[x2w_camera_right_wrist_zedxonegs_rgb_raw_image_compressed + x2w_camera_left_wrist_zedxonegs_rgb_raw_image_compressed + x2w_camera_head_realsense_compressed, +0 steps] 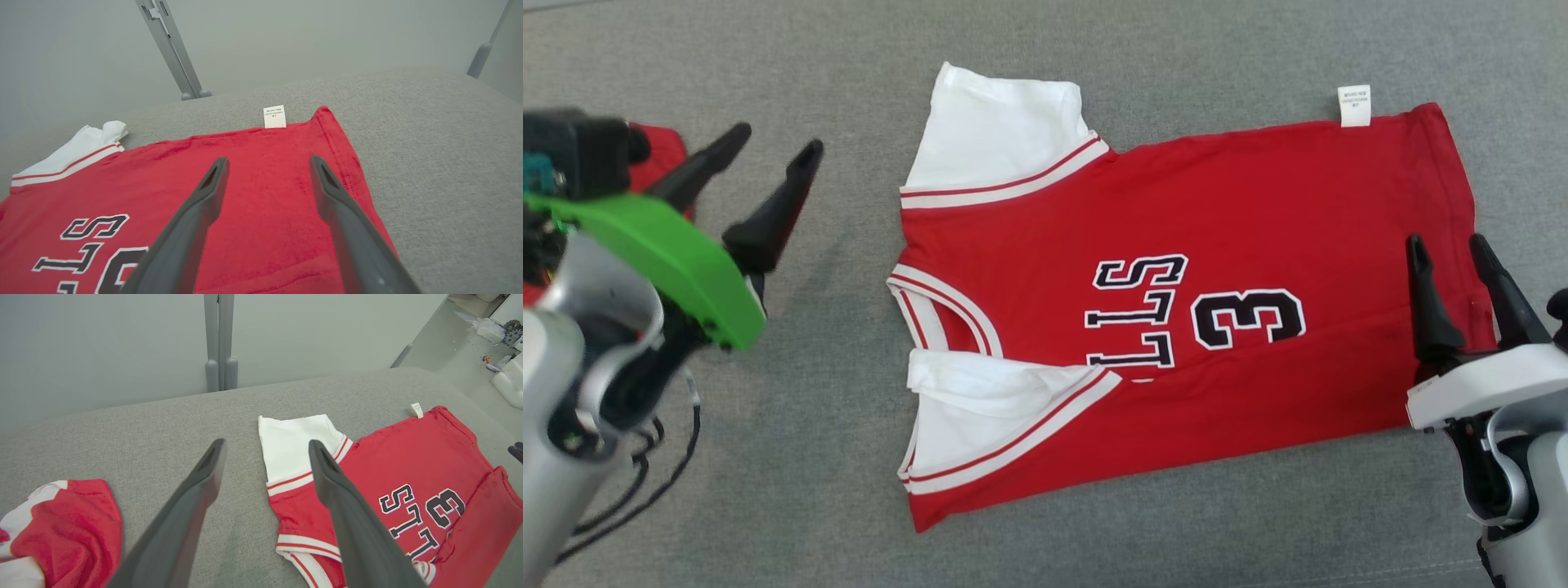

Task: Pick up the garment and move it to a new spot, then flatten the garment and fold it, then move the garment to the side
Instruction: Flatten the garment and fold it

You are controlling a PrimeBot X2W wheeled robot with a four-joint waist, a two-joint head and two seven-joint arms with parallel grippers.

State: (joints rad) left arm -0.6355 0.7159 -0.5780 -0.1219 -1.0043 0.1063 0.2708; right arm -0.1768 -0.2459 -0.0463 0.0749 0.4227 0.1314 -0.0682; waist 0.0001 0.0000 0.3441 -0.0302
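The left fingers (784, 192) stand spread wide with nothing between them, over bare grey counter (833, 457); the garment (1217, 229), a red jersey with white sleeves, lies flat to their right, collar end nearest them; the right fingers (1425, 294) are spread too and empty, hovering over the jersey's hem end; its white care label (274, 116) lies ahead of them, between their tips; a second red-and-white cloth (61, 522) lies crumpled left of the left fingers.
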